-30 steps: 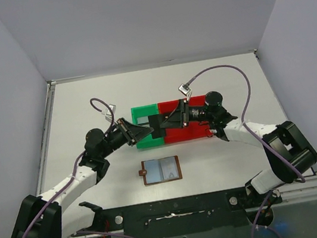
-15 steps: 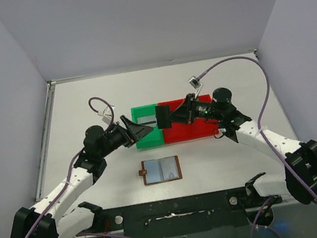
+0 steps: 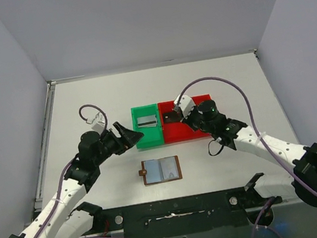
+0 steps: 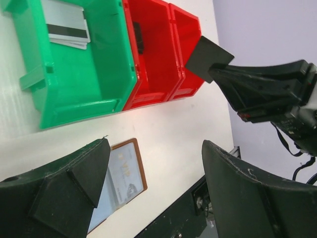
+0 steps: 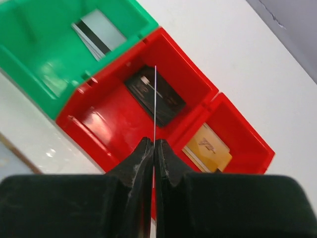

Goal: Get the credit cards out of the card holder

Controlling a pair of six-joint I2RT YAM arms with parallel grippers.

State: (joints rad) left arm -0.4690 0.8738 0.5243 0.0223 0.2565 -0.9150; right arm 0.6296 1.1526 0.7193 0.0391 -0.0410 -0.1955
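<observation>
1. The card holder (image 3: pixel 161 170) lies open and flat on the table (image 3: pixel 84 106), on the near side of both grippers and apart from each. (Whether any card sits in its pockets cannot be told.)
2. The left gripper (image 3: pixel 130 133) hovers with its fingers spread wide and nothing between them.
3. The right gripper (image 5: pixel 153 145) has its fingers pressed together on a pinched card (image 4: pixel 209 57), which is dark and juts out past the fingertips.
4. Directly below that pinched card, a red bin (image 5: pixel 99 119) holds a black card (image 5: pixel 166 104) lying flat.
5. Touching that bin's side, a second red bin (image 5: pixel 242 139) holds a tan card (image 5: pixel 207 148).
6. Ahead of the left gripper's fingertips sits a green bin (image 4: pixel 79 74). A grey-white striped card (image 4: pixel 67 25) lies at its far end.
</observation>
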